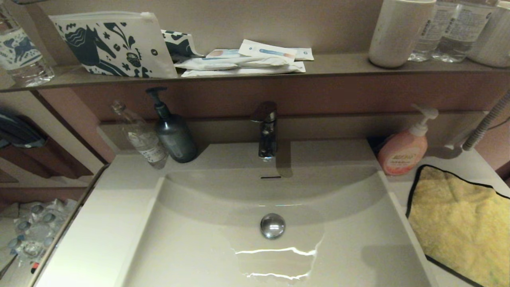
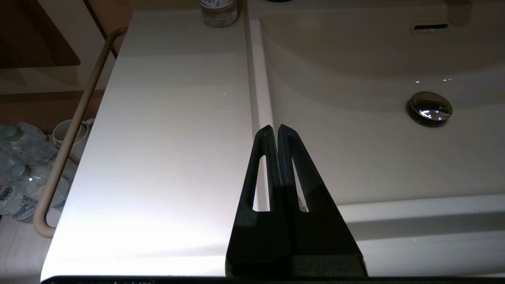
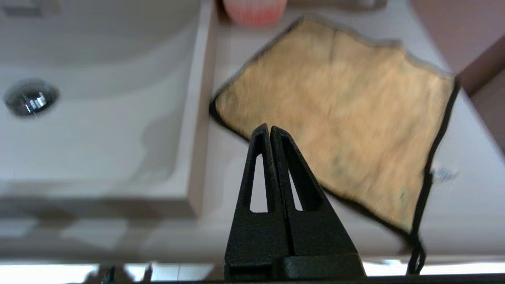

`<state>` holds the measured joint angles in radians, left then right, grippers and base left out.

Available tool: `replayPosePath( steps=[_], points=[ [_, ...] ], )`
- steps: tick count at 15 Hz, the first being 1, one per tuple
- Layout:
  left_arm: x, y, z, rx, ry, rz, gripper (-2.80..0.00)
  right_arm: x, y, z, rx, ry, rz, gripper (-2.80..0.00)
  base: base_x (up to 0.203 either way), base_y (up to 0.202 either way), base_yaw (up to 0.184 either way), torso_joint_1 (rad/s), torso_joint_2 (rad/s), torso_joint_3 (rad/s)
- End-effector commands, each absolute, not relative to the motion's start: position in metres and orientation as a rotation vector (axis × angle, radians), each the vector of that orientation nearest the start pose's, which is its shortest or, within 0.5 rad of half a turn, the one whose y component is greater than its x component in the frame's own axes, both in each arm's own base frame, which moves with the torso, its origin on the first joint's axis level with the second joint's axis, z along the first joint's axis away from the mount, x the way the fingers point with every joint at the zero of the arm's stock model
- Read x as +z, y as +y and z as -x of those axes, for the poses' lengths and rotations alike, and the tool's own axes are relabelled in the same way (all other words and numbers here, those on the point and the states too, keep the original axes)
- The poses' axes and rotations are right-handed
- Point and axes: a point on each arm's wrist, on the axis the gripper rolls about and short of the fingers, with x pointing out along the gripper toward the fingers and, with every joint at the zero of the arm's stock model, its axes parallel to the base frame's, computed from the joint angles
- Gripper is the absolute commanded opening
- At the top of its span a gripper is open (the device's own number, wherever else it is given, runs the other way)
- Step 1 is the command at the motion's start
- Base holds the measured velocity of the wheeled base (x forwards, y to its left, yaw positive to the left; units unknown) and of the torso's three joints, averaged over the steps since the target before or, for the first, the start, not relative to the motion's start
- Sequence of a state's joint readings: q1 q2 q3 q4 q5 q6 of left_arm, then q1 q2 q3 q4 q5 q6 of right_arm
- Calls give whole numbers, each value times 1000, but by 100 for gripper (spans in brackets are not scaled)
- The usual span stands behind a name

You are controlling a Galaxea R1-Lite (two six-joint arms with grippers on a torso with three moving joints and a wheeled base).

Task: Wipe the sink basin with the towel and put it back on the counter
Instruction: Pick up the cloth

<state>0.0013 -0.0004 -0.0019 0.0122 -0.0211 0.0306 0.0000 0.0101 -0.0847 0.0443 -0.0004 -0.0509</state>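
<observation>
- The towel [image 1: 458, 223] lies spread flat on the counter [image 1: 99, 223] to the right of the sink basin [image 1: 199, 239], just in front of the pink soap pump bottle [image 1: 403, 153].
- It sits skewed to the basin rim; its long axis seems to run from the back near the bottle toward the front right, though its far edge is cut off in the head view, so I can't be certain.
- One black-edged corner points toward the basin's right rim.
- The right gripper [image 3: 269, 127] hovers above the counter's front edge with its jaws pressed together and holding nothing; the towel lies just beyond and to the right of the tips, its near corner close under them.
- The left gripper [image 2: 275, 127] hangs over the left rim of the basin, jaws likewise closed and empty, well apart from the towel.
- The chrome drain plug [image 1: 273, 226] sits mid-basin, with a shiny wet patch in front of it.
</observation>
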Motion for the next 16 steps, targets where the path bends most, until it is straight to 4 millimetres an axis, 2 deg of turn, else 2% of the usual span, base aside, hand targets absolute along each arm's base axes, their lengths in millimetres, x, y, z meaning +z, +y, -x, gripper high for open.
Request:
replayPosePath(
  steps=[1, 5, 8, 11, 13, 16],
  points=[
    [75, -1, 23, -20, 12, -31, -280, 105, 0, 29, -1, -32, 52, -280, 0, 0, 0, 0, 0, 0],
    [75, -1, 23, -20, 12, -31, -280, 147, -1, 15, -39, 32, 53, -280, 0, 0, 0, 0, 0, 0],
    [75, -1, 23, -20, 11, -31, -280, 180, -2, -14, -105, 134, 58, -280, 0, 0, 0, 0, 0, 0],
    [75, -1, 23, -20, 12, -31, -280, 213, -4, -58, -170, 234, 65, -280, 0, 0, 0, 0, 0, 0],
    [75, -1, 23, -20, 12, -30, -280, 226, -7, -86, -226, 305, 77, -280, 0, 0, 0, 0, 0, 0],
    [75, -1, 23, -20, 12, -31, -280, 228, -12, -116, -275, 482, 95, -280, 0, 0, 0, 0, 0, 0]
  ],
)
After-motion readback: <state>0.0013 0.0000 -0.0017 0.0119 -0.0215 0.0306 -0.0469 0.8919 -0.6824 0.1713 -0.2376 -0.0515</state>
